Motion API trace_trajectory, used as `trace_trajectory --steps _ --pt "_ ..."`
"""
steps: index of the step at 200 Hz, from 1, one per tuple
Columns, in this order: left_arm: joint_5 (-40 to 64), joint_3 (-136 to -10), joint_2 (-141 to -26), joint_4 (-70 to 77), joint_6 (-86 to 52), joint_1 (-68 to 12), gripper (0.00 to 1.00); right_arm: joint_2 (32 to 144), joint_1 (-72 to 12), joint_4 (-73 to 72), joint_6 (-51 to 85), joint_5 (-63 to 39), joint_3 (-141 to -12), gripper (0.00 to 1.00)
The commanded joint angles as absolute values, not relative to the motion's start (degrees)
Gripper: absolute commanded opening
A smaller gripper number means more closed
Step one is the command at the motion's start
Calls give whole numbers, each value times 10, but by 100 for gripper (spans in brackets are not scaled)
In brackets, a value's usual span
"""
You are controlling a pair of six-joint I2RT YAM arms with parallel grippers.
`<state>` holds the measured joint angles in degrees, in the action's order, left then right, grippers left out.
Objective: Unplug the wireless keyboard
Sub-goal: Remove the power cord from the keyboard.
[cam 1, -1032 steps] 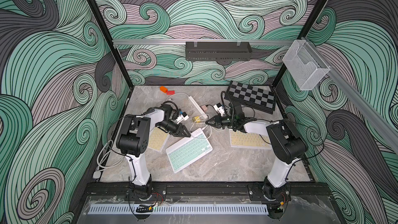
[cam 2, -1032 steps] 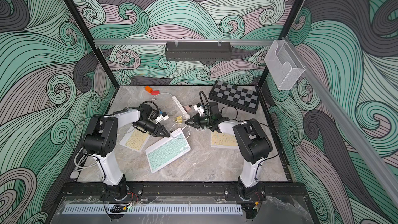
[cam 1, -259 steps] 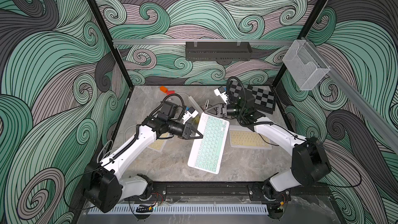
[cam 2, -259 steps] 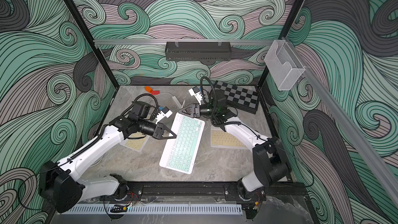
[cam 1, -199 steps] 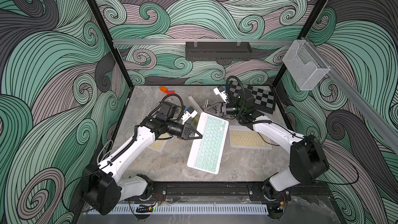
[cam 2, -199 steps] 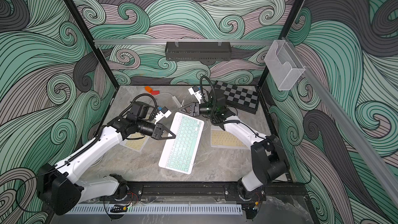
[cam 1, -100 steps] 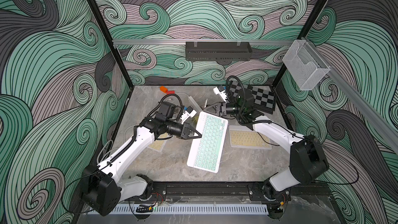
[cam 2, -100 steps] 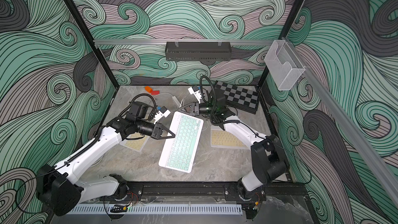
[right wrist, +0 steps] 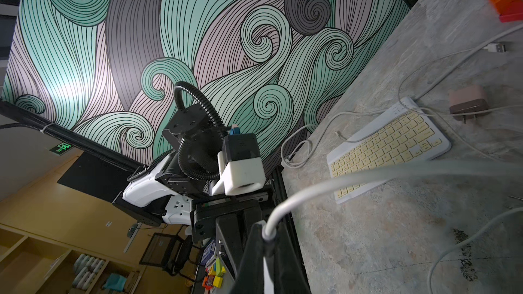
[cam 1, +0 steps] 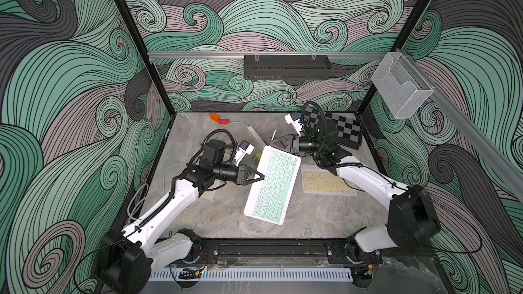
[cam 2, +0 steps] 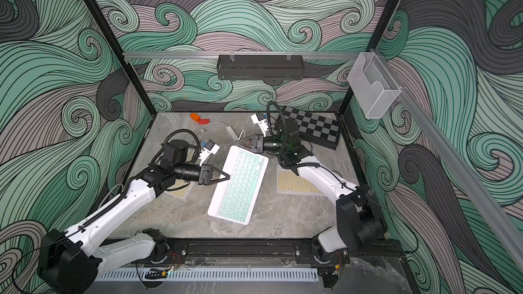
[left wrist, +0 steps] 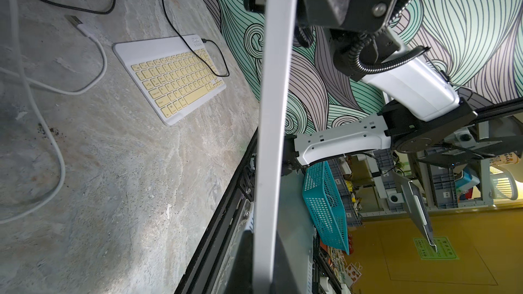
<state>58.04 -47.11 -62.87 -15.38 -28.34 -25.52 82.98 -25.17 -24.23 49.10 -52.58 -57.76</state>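
1. The green keyboard (cam 1: 273, 185) is over the middle of the table (cam 1: 311, 222), raised off the stone top. Its long side runs from the back toward the front edge in both top views.
2. The left gripper (cam 1: 261, 176) is clamped on the green keyboard's long left edge, about halfway along. In the left wrist view that edge shows as a pale bar running out from between the dark fingers.
3. The right gripper (cam 1: 272, 143) is at the green keyboard's far left corner, jaws closed on a white cable (right wrist: 311, 188). In the right wrist view the cable comes out from between its fingers.
4. Whether the cable's plug sits in the green keyboard's port cannot be told; the corner is hidden by the gripper tips.
5. The right yellow keyboard (cam 1: 325, 183) lies flat just beside the green one, with a black lead plugged into it.
6. The left yellow keyboard (cam 1: 210, 192) lies mostly under the left arm.
7. A chessboard (cam 1: 339, 128) lies at the back right corner. An orange block (cam 1: 215, 116) and a red block (cam 1: 224, 121) lie at the back left, touching each other.
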Motion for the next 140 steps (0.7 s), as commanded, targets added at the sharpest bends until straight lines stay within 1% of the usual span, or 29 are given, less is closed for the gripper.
trace_trajectory --steps 1,35,59,81,140 --pt "576 -441 -618 -259 -336 -252 0 779 -188 -342 497 -367 -587 0" --pt "569 -436 -613 -236 -362 -252 0 758 -186 -343 474 -323 -567 0" --pt "566 -426 -605 -197 -395 -252 0 765 -187 -347 474 -319 -567 0" --pt "554 -426 -598 -203 -401 -253 0 770 -186 -361 486 -304 -562 0" --pt "540 -406 -579 -190 -436 -253 0 751 -177 -369 502 -213 -536 0"
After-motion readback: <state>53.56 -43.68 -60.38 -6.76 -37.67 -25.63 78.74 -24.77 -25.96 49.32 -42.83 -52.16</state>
